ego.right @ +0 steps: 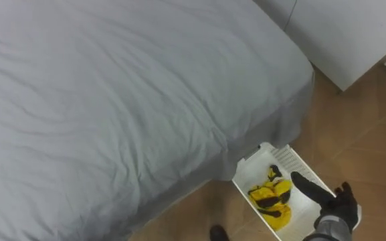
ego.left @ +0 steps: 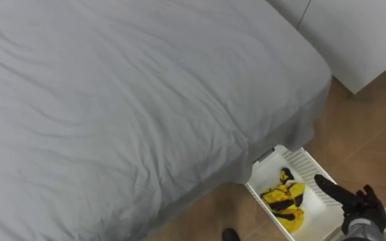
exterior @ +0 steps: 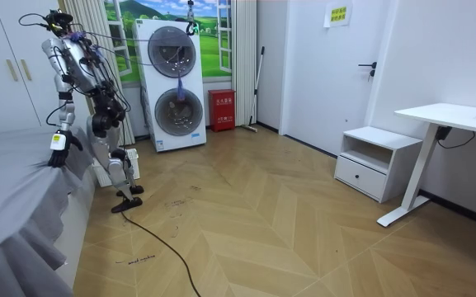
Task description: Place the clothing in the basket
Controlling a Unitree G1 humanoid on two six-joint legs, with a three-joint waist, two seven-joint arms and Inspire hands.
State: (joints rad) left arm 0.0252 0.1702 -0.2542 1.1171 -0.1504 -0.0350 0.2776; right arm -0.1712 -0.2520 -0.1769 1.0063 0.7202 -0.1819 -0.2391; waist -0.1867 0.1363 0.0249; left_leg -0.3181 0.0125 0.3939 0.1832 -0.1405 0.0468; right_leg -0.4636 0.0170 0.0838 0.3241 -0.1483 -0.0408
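Right hand (ego.left: 361,205): low at the near right, fingers straight and spread, nothing between them. It hovers over the basket's right side, fingertips pointing left toward the load. Empty and flat like that, it looks like a hand with nothing to carry, not one reaching to grasp.

Clothes (ego.left: 285,199): a yellow-and-black bundle, crumpled, lying inside the basket near its middle, just left of the fingertips. Apart from the hand, as far as I can tell.

Basket (ego.left: 308,163): white, slatted walls, on the floor (ego.left: 360,127), its far-left corner tucked against the bed's overhang. Probably parked there so that things from the bed drop a short way.

Bed (ego.left: 126,100): grey sheet, lightly wrinkled, takes the whole left and far side. No garment on the part in sight.

Wardrobe (ego.left: 353,33): white, far right, beyond the bed's corner.

Judgement: the one garment visible is already in; the task looks near done, unless more lies out of sight.
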